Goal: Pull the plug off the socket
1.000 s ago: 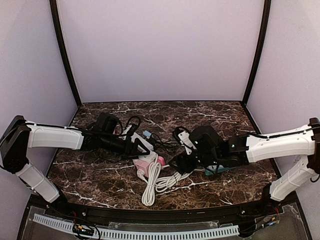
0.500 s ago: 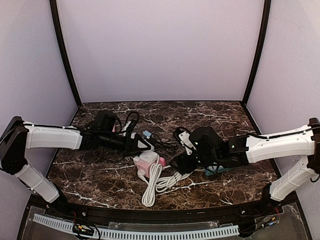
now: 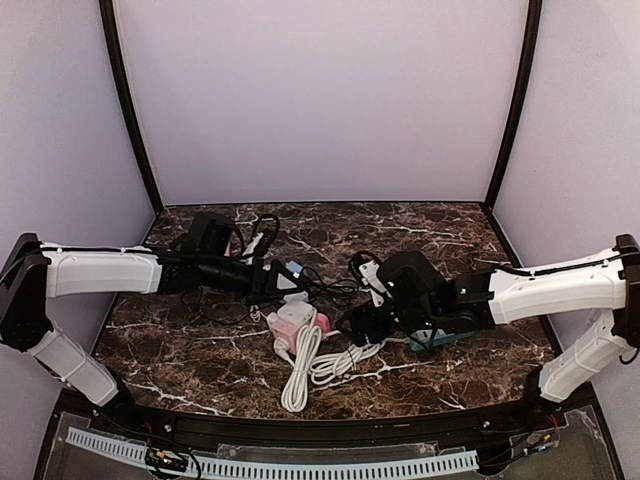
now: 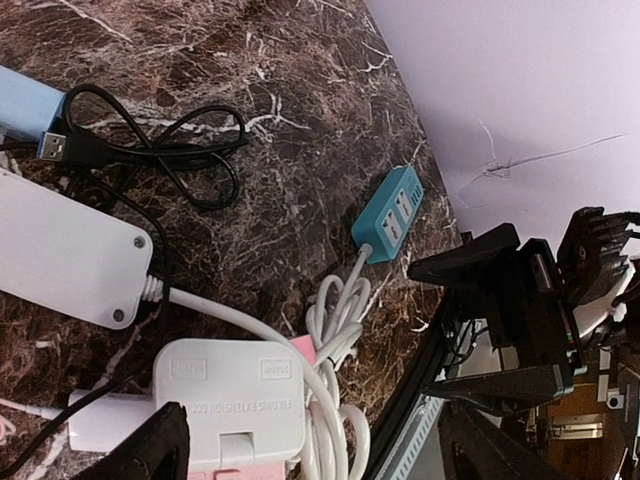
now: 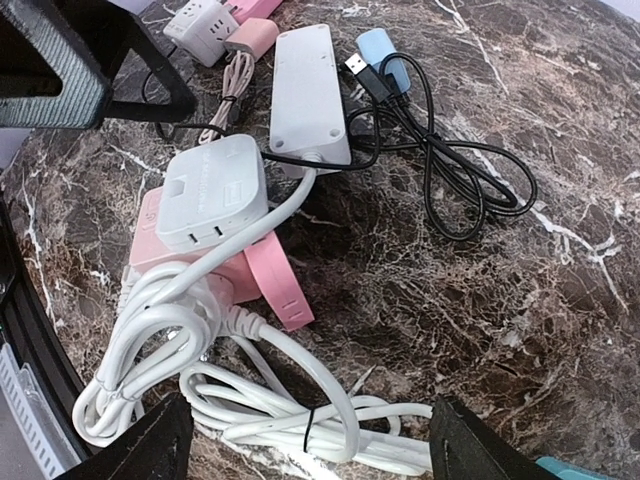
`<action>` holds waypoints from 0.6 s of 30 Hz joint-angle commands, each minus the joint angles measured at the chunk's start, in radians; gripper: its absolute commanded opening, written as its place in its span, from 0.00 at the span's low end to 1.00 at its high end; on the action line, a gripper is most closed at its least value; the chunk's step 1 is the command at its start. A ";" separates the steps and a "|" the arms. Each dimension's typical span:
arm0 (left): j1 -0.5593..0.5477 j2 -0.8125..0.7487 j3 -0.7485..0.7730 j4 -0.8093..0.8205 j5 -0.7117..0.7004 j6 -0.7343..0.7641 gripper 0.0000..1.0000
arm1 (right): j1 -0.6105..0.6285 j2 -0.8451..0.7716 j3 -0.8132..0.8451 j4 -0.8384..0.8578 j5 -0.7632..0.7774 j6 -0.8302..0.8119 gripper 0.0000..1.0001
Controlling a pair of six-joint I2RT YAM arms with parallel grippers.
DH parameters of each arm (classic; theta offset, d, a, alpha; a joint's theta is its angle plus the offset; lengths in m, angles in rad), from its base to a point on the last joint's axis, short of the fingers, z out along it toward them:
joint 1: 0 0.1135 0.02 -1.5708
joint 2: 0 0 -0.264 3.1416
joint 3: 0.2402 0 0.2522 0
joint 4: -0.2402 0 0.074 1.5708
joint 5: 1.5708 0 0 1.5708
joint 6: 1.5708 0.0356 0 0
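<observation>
Teal power strip [image 4: 390, 214]; looped black USB cable [image 4: 85, 150]

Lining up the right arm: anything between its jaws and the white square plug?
Yes, partly: a white round cable runs along the white square plastic plug's facing side, over the pink socket block.

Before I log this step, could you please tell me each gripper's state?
Left gripper: open, holding nothing.
Right gripper: open, holding nothing.
</observation>
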 commanded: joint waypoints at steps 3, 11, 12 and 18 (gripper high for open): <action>-0.004 -0.061 0.011 -0.166 -0.172 0.067 0.86 | -0.085 0.047 0.042 0.085 -0.130 0.078 0.81; -0.005 -0.125 -0.095 -0.173 -0.239 0.025 0.75 | -0.127 0.146 0.170 0.101 -0.262 0.091 0.78; -0.005 -0.128 -0.104 -0.167 -0.236 0.021 0.74 | -0.132 0.160 0.182 0.107 -0.278 0.097 0.77; -0.005 -0.154 -0.190 -0.113 -0.219 -0.036 0.62 | -0.142 0.245 0.248 0.141 -0.338 0.122 0.75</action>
